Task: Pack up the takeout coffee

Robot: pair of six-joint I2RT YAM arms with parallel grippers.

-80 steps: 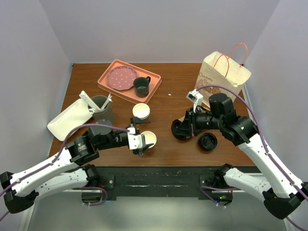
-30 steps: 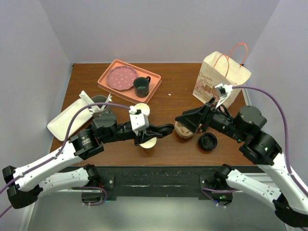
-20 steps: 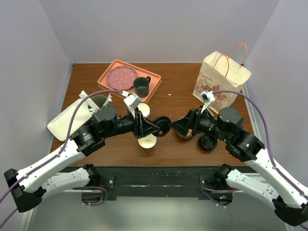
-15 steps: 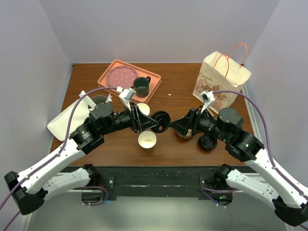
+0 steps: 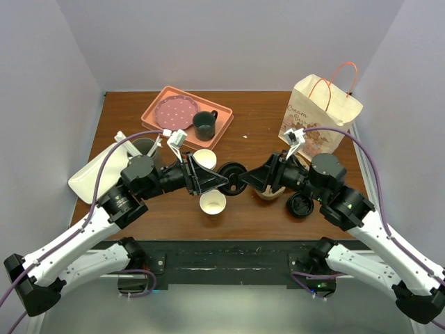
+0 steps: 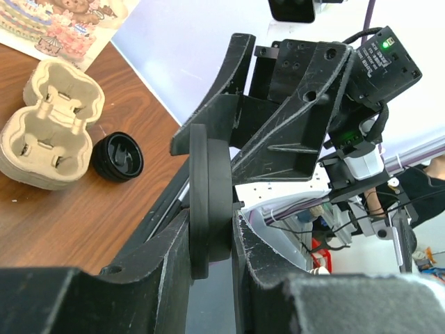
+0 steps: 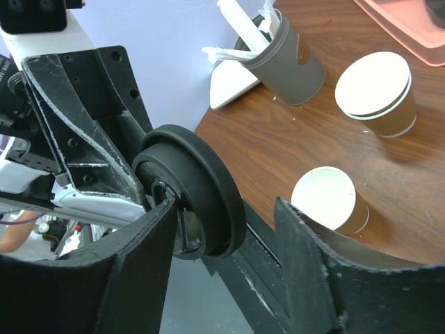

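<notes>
Two arms meet above the middle of the brown desk [image 5: 257, 125]. At its far right corner stands a paper bag [image 5: 318, 115], and a pulp cup carrier [image 6: 49, 129] lies in front of the bag. An open tan paper cup [image 5: 212, 202] stands upright near the front edge, lidless, roughly beneath the left claw [image 6: 211, 217]. That claw pinches a black lid [image 6: 208, 181] edge-on between both fingers, up in the air. The right claw [image 7: 226, 207] gapes wide, its fingers straddling that lid without clamping it. A spare lid [image 5: 300, 204] rests on the desk just beside the carrier.
</notes>
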